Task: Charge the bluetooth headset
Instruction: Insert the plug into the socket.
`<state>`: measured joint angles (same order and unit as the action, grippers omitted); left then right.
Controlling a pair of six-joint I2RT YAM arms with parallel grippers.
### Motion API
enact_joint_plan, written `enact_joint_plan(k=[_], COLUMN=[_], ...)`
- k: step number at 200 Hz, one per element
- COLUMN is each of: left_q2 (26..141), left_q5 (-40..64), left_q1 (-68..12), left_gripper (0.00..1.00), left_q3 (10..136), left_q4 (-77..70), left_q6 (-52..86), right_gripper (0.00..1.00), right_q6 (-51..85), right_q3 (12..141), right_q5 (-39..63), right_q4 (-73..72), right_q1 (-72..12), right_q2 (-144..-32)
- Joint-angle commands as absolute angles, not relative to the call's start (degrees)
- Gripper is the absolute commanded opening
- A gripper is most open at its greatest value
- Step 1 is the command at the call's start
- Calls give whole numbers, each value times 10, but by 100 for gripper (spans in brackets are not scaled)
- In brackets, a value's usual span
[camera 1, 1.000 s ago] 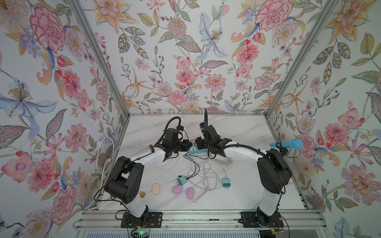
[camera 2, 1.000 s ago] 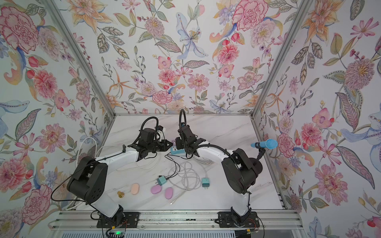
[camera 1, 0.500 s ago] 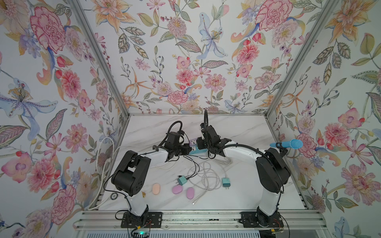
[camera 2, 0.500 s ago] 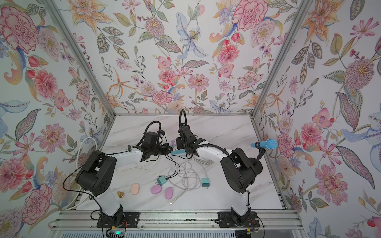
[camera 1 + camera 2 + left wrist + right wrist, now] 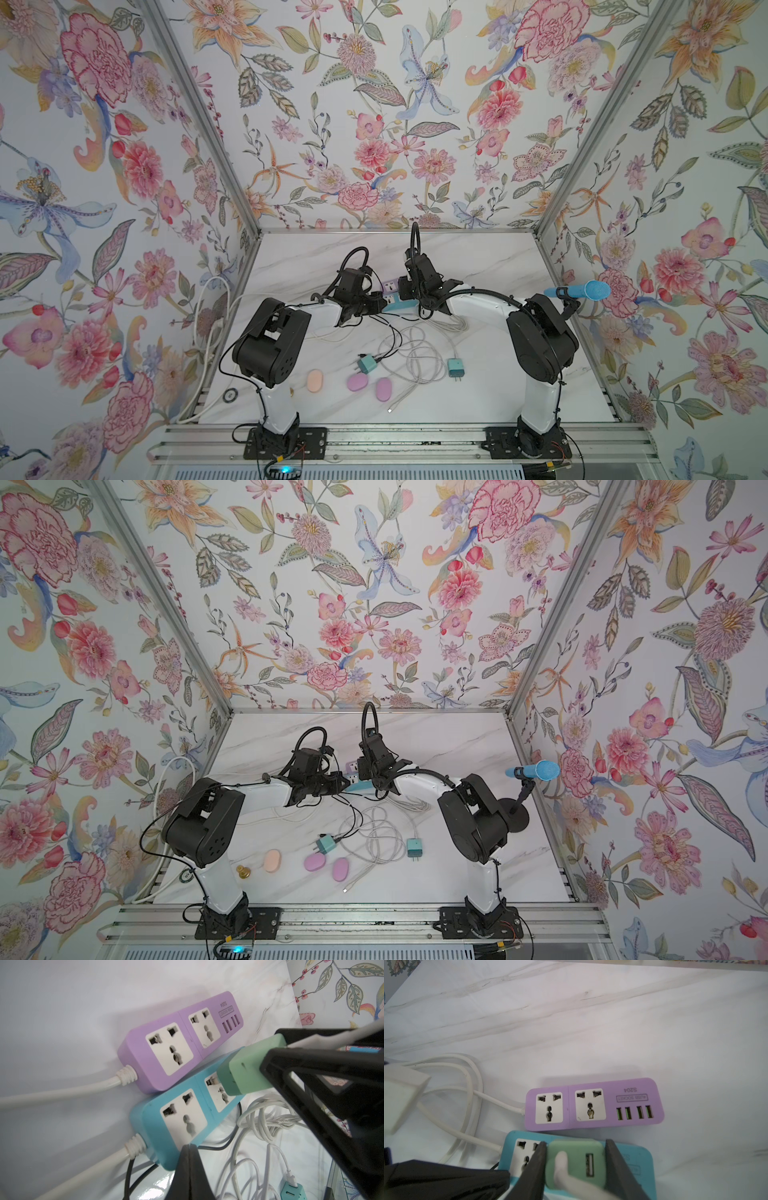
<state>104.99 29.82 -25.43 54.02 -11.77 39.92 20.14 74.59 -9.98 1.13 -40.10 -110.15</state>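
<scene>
Right wrist view, item one: my right gripper (image 5: 575,1144) grasping the green charger (image 5: 579,1174) by its sides, a white cable (image 5: 560,1167) in one USB port. The charger's prong end meets a socket of the blue power strip (image 5: 633,1155); whether it is fully seated, I cannot tell.

Item two: purple power strip (image 5: 612,1124), just beside the blue one, sockets free.

Item three: my left gripper (image 5: 188,1155), clenched, tips at the blue strip's cord end.

Item four: headset cases at the bench (image 5: 478,266) front, well apart from both strips: one peach case (image 5: 315,379), two purple cases (image 5: 357,382).
</scene>
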Motion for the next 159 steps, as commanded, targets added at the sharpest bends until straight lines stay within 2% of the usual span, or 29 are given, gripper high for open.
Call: enact_joint_plan(k=[1,58,159], left_q2=[1068,1079,1090], left_q5=[302,306,313], left_q1=[-250,-250,-251], left_gripper=[0,0,0], left_q3=[545,545,543], left_q4=[-120,-126,-129], left_q6=[398,398,394], right_gripper=[0,0,0], right_q6=[198,176,265], right_q3=[751,788,739], right_q5=[-109,-140,-139], right_q4=[15,74,65], right_q1=[-401,-436,-464], right_q2=[-1114,-1147,-1161])
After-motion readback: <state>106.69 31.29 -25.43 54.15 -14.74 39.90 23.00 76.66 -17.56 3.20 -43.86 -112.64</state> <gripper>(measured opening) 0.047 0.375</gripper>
